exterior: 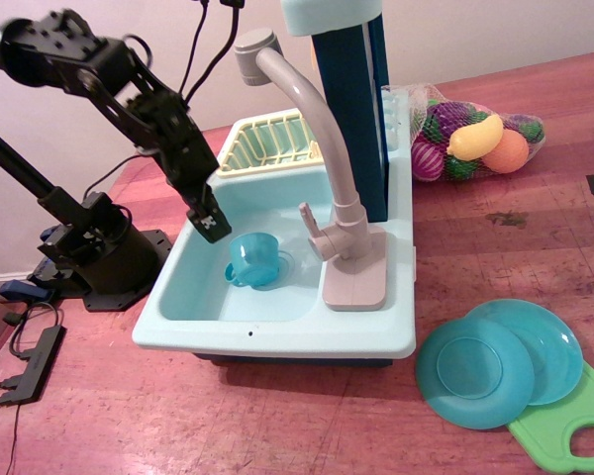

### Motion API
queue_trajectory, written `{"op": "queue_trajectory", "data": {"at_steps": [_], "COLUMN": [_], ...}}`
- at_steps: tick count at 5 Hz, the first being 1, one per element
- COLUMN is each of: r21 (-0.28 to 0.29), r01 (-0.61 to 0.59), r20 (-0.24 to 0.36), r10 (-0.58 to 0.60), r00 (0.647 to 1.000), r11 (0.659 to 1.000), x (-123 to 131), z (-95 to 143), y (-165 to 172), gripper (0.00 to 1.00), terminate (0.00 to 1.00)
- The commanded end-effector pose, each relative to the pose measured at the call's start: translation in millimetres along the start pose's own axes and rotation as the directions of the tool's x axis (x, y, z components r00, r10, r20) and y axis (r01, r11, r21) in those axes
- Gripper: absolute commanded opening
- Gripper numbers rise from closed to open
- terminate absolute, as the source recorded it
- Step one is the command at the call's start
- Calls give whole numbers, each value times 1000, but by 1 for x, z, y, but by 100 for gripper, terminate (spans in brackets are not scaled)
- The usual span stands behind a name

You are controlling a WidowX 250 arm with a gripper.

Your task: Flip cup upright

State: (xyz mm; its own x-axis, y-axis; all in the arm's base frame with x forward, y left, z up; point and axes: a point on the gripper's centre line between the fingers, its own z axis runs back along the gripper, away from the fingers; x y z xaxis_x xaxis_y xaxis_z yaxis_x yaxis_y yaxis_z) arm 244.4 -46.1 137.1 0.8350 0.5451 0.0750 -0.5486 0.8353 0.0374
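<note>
1. The cup [254, 259] sits in the sink [277, 332] basin, left of the faucet [322, 148] base. Its wider rim does not appear to face up, though I cannot be sure which way it stands.
2. The pincer [209, 224] hangs just left of the cup, over the sink's left wall. Cannot tell whether its fingers are apart or together; nothing seems to be held.
3. Risk: descending here, the fingers could strike the sink wall instead of the cup, since both are close.
4. Risk: a sideways nudge could slide the cup toward the faucet base, where access looks tight.
5. Risk: smooth tapered plastic may slip out of a grip on the rim.
</note>
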Motion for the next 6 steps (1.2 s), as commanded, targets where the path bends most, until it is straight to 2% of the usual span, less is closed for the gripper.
{"op": "queue_trajectory", "data": {"at_steps": [1,6], "r21": [-20,-32], "r01": [5,17], "r20": [2,-29], "r10": [-5,-18], "r00": [1000,999], "r11": [1000,999], "x": [4,3], "z": [-8,-35], "y": [-2,-18], "gripper": [100,100], "terminate": [0,0]}}
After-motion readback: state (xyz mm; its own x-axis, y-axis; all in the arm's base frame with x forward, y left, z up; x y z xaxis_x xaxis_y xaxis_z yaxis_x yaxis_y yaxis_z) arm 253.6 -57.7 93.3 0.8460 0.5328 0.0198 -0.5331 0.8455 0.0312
